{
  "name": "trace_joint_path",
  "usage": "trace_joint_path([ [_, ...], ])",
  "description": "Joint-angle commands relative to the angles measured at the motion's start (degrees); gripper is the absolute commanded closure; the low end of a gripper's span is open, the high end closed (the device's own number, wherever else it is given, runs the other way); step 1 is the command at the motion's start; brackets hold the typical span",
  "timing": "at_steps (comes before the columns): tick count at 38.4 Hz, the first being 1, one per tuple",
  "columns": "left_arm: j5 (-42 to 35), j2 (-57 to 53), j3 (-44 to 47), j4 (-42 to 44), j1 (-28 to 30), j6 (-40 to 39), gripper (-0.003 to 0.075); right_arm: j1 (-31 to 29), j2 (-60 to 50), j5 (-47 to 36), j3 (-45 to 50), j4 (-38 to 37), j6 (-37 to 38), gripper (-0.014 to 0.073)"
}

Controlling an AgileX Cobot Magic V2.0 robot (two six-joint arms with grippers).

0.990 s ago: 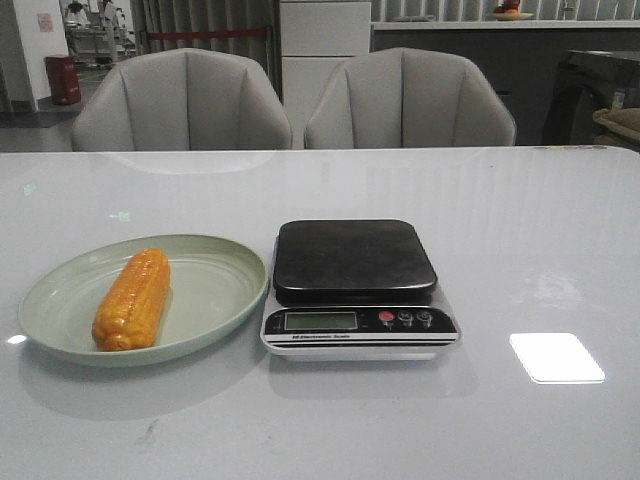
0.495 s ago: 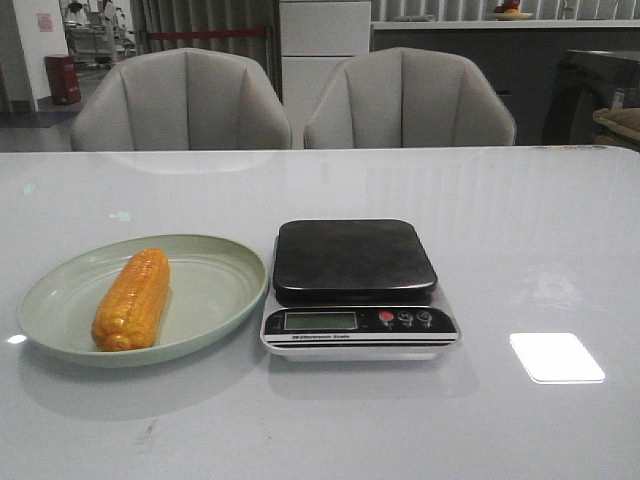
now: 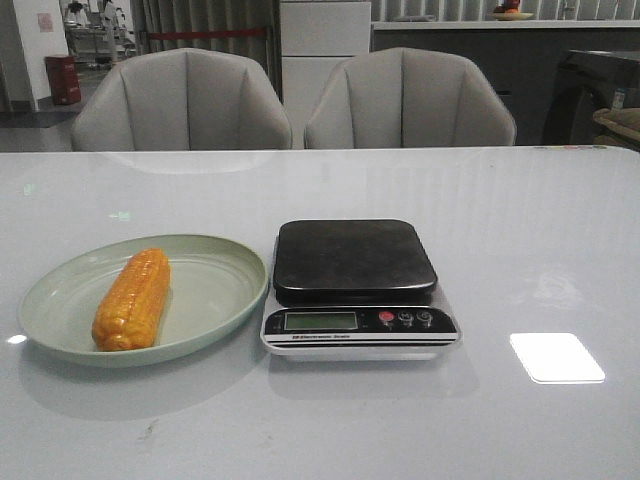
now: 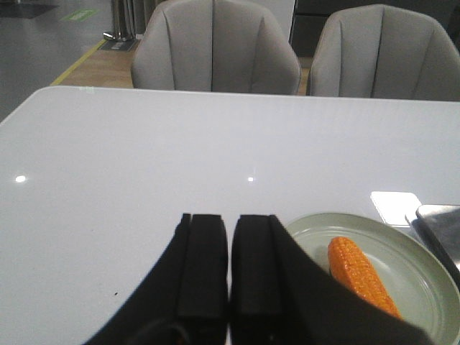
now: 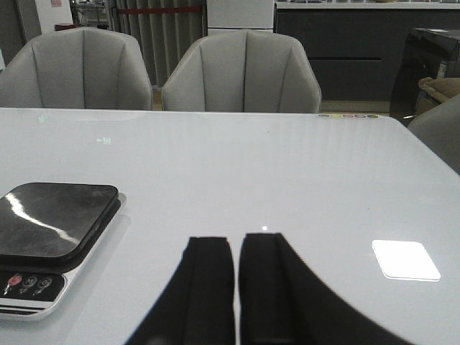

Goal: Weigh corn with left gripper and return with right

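The orange-yellow corn (image 3: pixel 132 298) lies lengthwise on a pale green plate (image 3: pixel 215 285) at the table's front left. It also shows in the left wrist view (image 4: pixel 359 274), on the plate (image 4: pixel 413 259). The scale (image 3: pixel 357 287) with its dark platform stands just right of the plate; it shows in the right wrist view (image 5: pixel 54 233) too. My left gripper (image 4: pixel 230 226) is partly open and empty, above the bare table, apart from the plate. My right gripper (image 5: pixel 236 244) is partly open and empty, to the right of the scale. Neither gripper shows in the front view.
Two grey chairs (image 3: pixel 185 100) (image 3: pixel 408 98) stand behind the table's far edge. A bright light patch (image 3: pixel 556 357) lies on the glossy white table (image 3: pixel 520 220) right of the scale.
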Motion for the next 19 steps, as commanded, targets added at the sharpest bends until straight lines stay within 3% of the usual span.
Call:
trace_joint_path([
  [1,-4.33,2.09,-1.71,-0.63,0.06,-0.55,0.0598,0.11,-1.1,-4.74,0.55,-0.7,-0.43,0.0398],
  [9,-3.75,5.33,-3.75,-0.63,0.06,-0.55,0.0545,0.11,-1.1,-4.74,0.55,-0.7,-0.43,0.0398],
  [19,1.59,13.31,-10.28,-0.56,-1.53,0.16,0.0235,0.11,-1.1,-4.74,0.55,-0.7,-0.43,0.0398],
])
